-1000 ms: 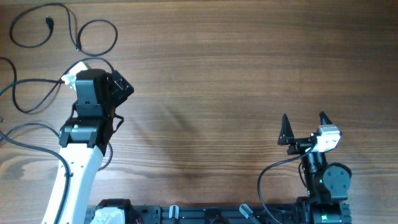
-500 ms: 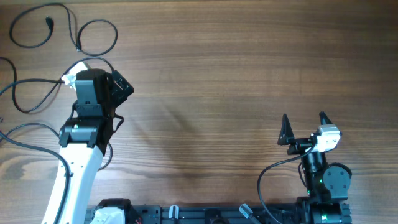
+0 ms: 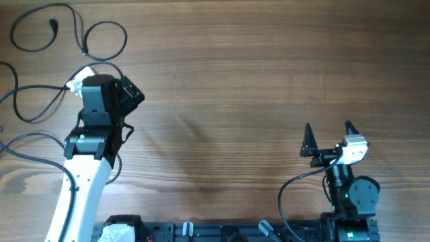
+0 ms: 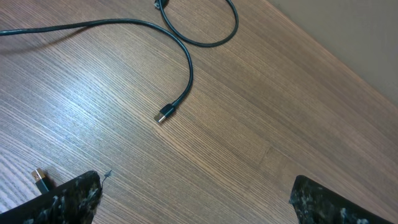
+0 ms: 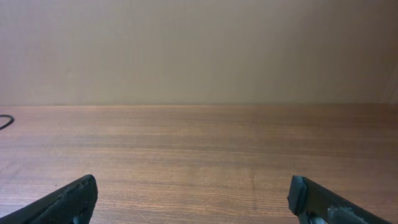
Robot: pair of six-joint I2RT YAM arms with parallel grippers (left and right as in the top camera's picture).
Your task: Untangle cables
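Cables: thin black flexible cords (image 3: 125, 39) lie in loose open loops at the far-left corner of the table. Your overhead view shows at least 3 loops spread flat on the wood, well apart from the right arm.
Plug ends: in your left wrist view, 1 small metallic connector plug (image 4: 163, 114) lies flat on the wood ahead of the fingers, its cord curving away toward the top edge. A 2nd plug (image 4: 40, 180) lies just beside the finger on the left of that view. A round loop of cord (image 4: 231, 28) sits at the top edge.
Left gripper (image 4: 199, 204): fingers are spread wide with nothing between them, and bare wood shows in the gap. It is well above the table.
Right gripper (image 3: 328, 132): fingers are spread apart and hold nothing. It sits at the near-right side of the table, pointing away from the base.
In the way: the white-and-black left arm (image 3: 84, 161) stands over the cable area in your overhead view. 1 loop runs up to the wrist and is hidden there.
Around: a brown wood-grain table (image 3: 255, 81). A thicker black wire (image 3: 281, 202) curves from the right arm's base. A plain beige wall (image 5: 199, 50) rises behind the table's far edge. A short bit of black cord (image 5: 5, 120) shows at the left edge of your right wrist view.
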